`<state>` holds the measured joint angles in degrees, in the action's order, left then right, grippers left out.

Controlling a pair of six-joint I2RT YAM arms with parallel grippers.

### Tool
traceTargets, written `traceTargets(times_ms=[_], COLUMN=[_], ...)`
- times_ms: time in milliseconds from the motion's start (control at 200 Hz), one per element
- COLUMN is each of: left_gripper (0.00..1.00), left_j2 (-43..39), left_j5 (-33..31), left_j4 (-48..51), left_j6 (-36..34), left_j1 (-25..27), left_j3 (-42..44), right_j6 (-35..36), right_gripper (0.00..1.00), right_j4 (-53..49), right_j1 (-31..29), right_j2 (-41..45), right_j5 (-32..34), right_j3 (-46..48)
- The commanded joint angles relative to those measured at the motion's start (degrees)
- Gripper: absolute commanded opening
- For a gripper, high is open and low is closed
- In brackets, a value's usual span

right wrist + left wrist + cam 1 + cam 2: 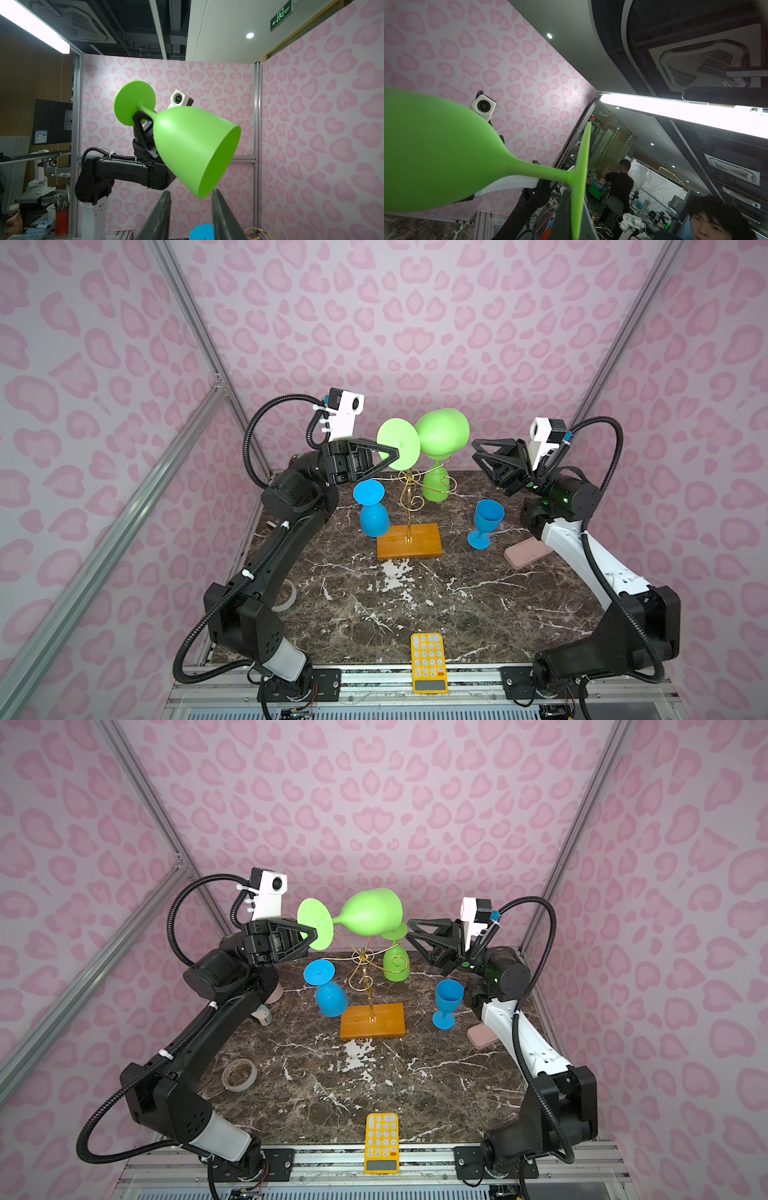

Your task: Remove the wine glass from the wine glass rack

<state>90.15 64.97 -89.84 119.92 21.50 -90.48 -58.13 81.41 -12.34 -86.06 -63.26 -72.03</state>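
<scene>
A green wine glass (442, 433) (372, 913) lies on its side in the air above the wine glass rack (409, 541) (372, 1021), clear of its gold scroll arms. My left gripper (392, 456) (311, 936) is shut on the rim of the glass's foot disc, which the left wrist view shows edge-on (581, 176) between the jaws (578, 212). My right gripper (478, 454) (411, 932) (191, 192) is open at the bowl's mouth (187, 149), the lowest bit of rim just at its fingertips. A second green glass (436, 485) and a blue one (372, 510) hang upside down on the rack.
Another blue glass (486, 522) (448, 1002) stands upright on the marble table right of the rack. A pink case (525, 553) lies beside the right arm. A tape roll (239, 1074) lies front left, and a yellow calculator (429, 662) sits at the front edge.
</scene>
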Motion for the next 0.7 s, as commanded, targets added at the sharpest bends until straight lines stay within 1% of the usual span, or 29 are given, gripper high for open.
traceTargets(times_ms=[0,135,385,695], left_gripper=[0.04,0.04,0.04,0.04], left_j2=[-0.15,0.01,0.20,0.49], left_j5=[0.07,0.12,0.08,-0.19], left_j4=[-1.65,-1.65,-1.65,-1.65], left_j6=[25.62,25.61,25.58,26.01], left_j1=[0.08,0.21,0.30,0.33], left_j3=[-0.49,-0.73,-0.58,-0.49], right_j6=[-6.63,-7.17,-8.12,-8.11], right_gripper=[0.35,0.35,0.35,0.34], right_j4=[7.83,7.86,7.83,7.89], right_j1=[-0.34,-1.40,-5.41,-7.13], right_j2=[-1.66,-3.54,-7.28,-8.64], right_j5=[-0.55,-1.07,-3.12,-4.04], right_j3=[-0.93,-2.68,-6.58,-8.19])
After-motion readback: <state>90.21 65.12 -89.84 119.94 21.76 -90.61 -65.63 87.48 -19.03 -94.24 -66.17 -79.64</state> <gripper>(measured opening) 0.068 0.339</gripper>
